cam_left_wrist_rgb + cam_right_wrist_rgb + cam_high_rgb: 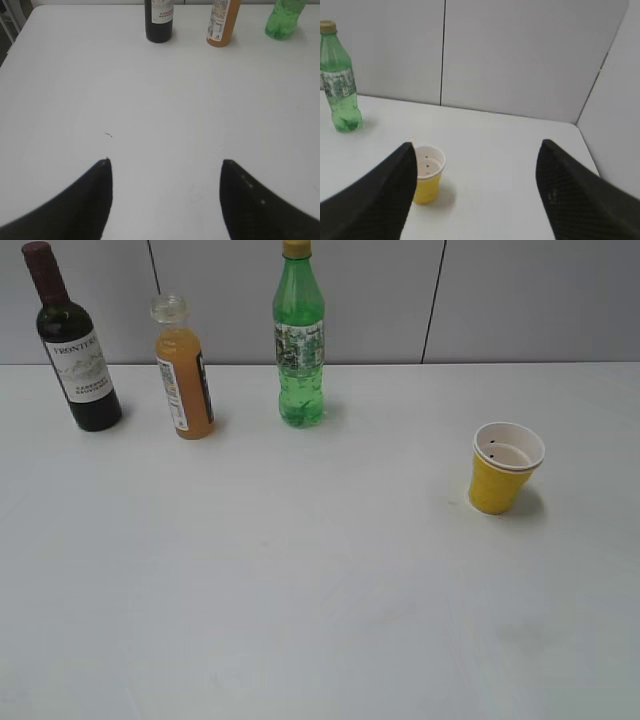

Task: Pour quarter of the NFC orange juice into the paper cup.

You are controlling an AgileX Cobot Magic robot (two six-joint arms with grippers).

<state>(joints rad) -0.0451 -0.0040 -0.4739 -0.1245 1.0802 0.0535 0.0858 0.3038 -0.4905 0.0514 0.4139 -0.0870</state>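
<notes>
Nothing is grasped yet: both hands, left [165, 200] and right [475, 195], gape empty (cap already off). Next, right reaches the cup, well apart from the juice.

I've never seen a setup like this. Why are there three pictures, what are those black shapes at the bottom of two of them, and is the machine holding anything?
It is a robot with two arms, each ending in a two-fingered gripper. One picture looks across the white table from in front; neither arm shows in it. The other two come from small cameras on the arms' wrists, so the black shapes are each gripper's own fingers seen from just behind.

The left gripper and the right gripper both stand open and hold nothing.

On the table, at the back left, stand a dark wine bottle, a small NFC orange juice bottle with no cap, and a taller green bottle. Apart from them, on the right, stands a yellow paper cup, upright. Nothing has been picked up yet.
</notes>
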